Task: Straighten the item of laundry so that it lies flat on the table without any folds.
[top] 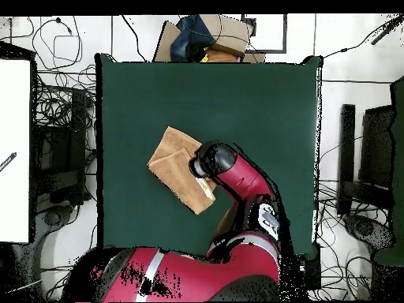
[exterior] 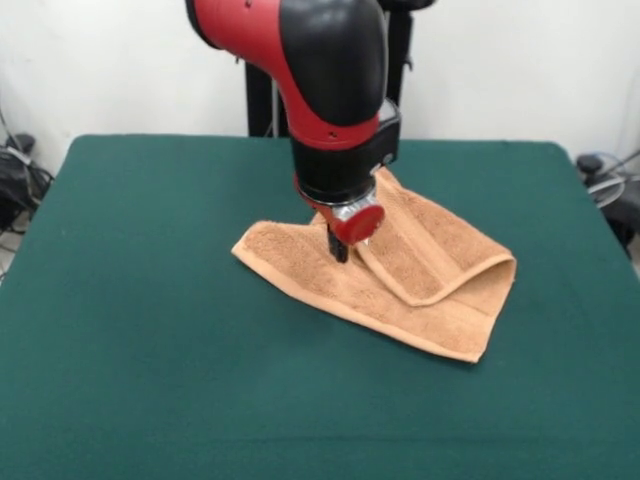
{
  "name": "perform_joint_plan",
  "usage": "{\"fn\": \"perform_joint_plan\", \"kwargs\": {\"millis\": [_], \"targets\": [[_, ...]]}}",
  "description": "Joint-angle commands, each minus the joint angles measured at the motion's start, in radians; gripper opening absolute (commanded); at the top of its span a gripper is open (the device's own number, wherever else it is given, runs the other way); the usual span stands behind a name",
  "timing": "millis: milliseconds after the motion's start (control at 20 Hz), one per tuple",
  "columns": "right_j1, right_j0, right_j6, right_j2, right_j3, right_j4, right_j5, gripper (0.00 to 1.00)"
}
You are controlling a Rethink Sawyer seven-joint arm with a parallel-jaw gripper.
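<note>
The light orange-brown towel [exterior: 420,275] lies near the middle of the dark green table [exterior: 150,320]. It is folded over on itself, with a flap doubled across its right part and a woven band showing along the near edge. My gripper [exterior: 340,246] reaches down from the red and black arm and touches the towel's upper middle, at the edge of the fold. The wrist hides whether it is open or shut. In the overhead view the towel [top: 175,164] lies left of the table's [top: 260,110] centre, and the arm's head [top: 213,162] covers its right end and the gripper.
The robot's black pedestal [exterior: 262,100] stands behind the table's far edge. Cables and equipment [top: 55,118] lie on the floor around the table. A cardboard box [top: 221,35] sits past the near edge. A white panel [top: 14,150] stands at the left.
</note>
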State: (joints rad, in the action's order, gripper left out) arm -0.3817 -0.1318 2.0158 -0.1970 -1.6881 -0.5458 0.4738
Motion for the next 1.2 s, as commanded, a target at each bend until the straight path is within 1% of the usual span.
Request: {"fn": "perform_joint_plan", "kwargs": {"millis": [50, 150, 400, 550, 650, 800, 1200], "targets": [[0.072, 0.004, 0.168, 0.15, -0.027, -0.024, -0.094, 0.0], [0.091, 0.014, 0.179, 0.146, -0.015, -0.022, -0.114, 0.0], [0.15, 0.02, 0.179, 0.143, 0.001, -0.003, -0.218, 0.0], [0.171, 0.033, 0.192, 0.139, 0.013, -0.011, -0.24, 0.0], [0.181, 0.026, 0.193, 0.149, 0.018, -0.016, -0.256, 0.0], [0.18, 0.013, 0.196, 0.173, 0.011, -0.024, -0.266, 0.0], [0.135, -0.005, 0.211, 0.212, -0.018, -0.056, -0.221, 0.0]]}}
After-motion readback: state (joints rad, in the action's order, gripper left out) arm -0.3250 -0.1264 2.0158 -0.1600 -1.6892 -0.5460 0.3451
